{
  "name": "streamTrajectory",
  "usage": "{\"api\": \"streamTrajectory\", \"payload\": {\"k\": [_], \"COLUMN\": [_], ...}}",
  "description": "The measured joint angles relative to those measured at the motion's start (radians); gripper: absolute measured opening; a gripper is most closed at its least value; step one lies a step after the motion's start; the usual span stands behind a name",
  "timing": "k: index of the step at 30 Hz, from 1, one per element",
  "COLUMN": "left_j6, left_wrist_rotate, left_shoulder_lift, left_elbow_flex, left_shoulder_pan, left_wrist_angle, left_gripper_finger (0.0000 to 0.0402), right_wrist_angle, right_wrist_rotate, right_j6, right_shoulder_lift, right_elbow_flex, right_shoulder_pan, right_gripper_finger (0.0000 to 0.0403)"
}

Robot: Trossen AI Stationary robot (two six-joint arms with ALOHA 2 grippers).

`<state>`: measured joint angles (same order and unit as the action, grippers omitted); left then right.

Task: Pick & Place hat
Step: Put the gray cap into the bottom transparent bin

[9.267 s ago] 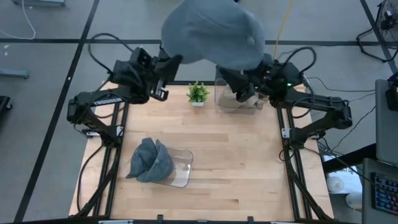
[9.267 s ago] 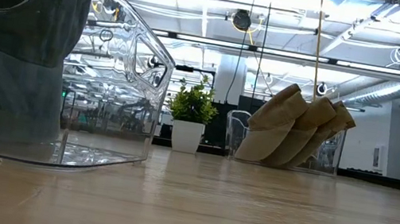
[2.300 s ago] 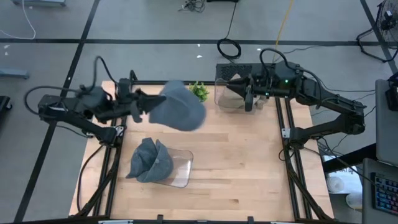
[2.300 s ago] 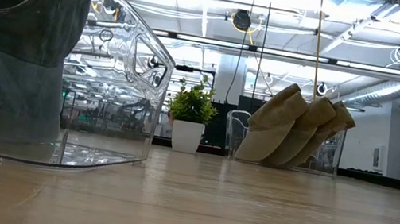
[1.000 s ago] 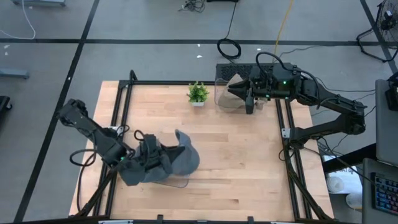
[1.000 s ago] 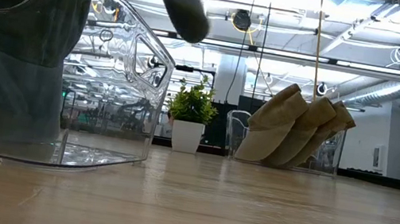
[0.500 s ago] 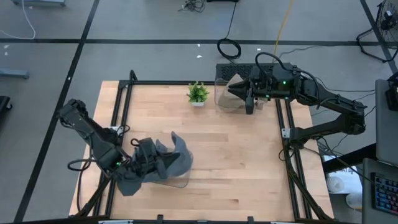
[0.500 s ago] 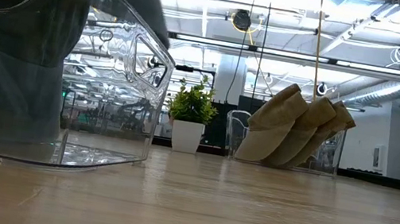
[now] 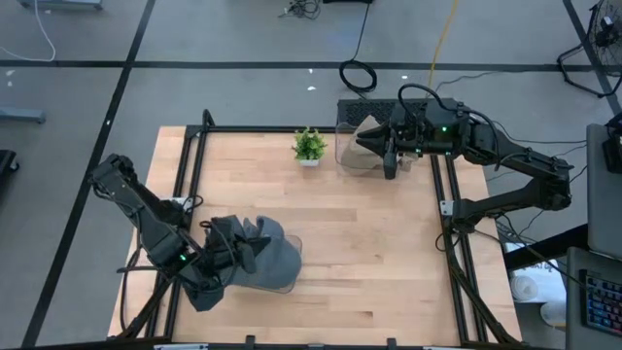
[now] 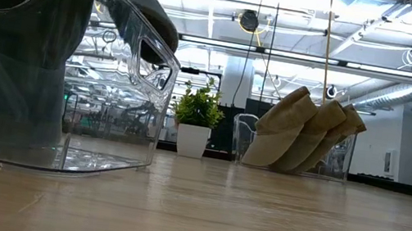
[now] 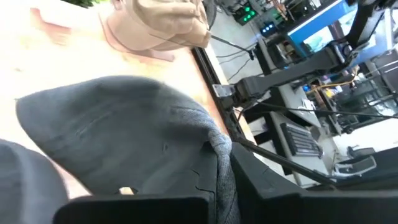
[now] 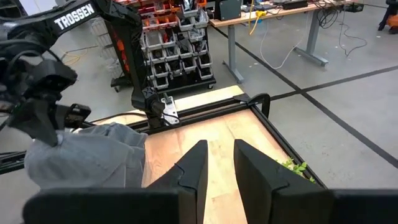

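The hat (image 9: 267,255) is plain slate grey, like the grey hats (image 9: 219,277) bunched beside it in the clear bin (image 10: 111,84). The far hats (image 10: 303,131) are tan, in another clear bin (image 9: 350,156). The plant (image 9: 310,144) is green in a white pot (image 10: 192,140). The table (image 9: 369,253) is pale wood grain, and both arms are black.

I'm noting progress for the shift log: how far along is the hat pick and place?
Nearly done. The grey hat has reached the clear bin at the table's front left, draped over it. In hand: the left gripper is shut on the hat. Left: let go and pull away. The right gripper waits by the tan hats.
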<state>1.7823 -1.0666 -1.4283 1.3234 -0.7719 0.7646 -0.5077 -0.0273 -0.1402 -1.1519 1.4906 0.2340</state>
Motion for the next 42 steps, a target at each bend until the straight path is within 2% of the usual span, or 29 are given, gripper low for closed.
{"api": "streamTrajectory", "payload": {"k": [9, 18, 29, 33, 35, 39, 42], "left_j6": [0.052, 0.075, 0.127, 0.201, 0.197, 0.070, 0.033], "left_wrist_rotate": [-0.007, 0.053, 0.129, 0.004, 0.004, 0.131, 0.176], "left_shoulder_lift": [0.023, 0.022, -0.121, -0.160, -0.163, -0.158, -0.141], "left_elbow_flex": [0.000, 0.000, -0.001, -0.001, -0.001, 0.000, 0.000], "left_shoulder_pan": [-0.017, -0.012, 0.054, 0.060, 0.065, 0.079, 0.077], "left_wrist_angle": [0.055, 0.061, 0.045, 0.041, 0.014, -0.063, -0.086], "left_gripper_finger": [0.0016, 0.0016, 0.0016, 0.0016, 0.0018, 0.0053, 0.0091], "right_wrist_angle": [-0.002, -0.005, 0.011, 0.020, 0.022, 0.023, 0.025], "right_wrist_rotate": [0.000, 0.001, 0.000, 0.001, 0.000, 0.000, 0.001], "right_j6": [0.033, 0.033, 0.031, 0.030, 0.030, 0.029, 0.029], "right_shoulder_lift": [0.000, 0.000, 0.000, -0.001, -0.001, 0.000, 0.000], "right_elbow_flex": [0.000, 0.000, -0.032, -0.052, -0.059, -0.077, -0.086], "right_shoulder_pan": [0.000, 0.000, 0.000, 0.000, 0.000, 0.000, 0.000], "right_gripper_finger": [0.0068, 0.0068, 0.0068, 0.0068, 0.0068, 0.0068, 0.0068]}}
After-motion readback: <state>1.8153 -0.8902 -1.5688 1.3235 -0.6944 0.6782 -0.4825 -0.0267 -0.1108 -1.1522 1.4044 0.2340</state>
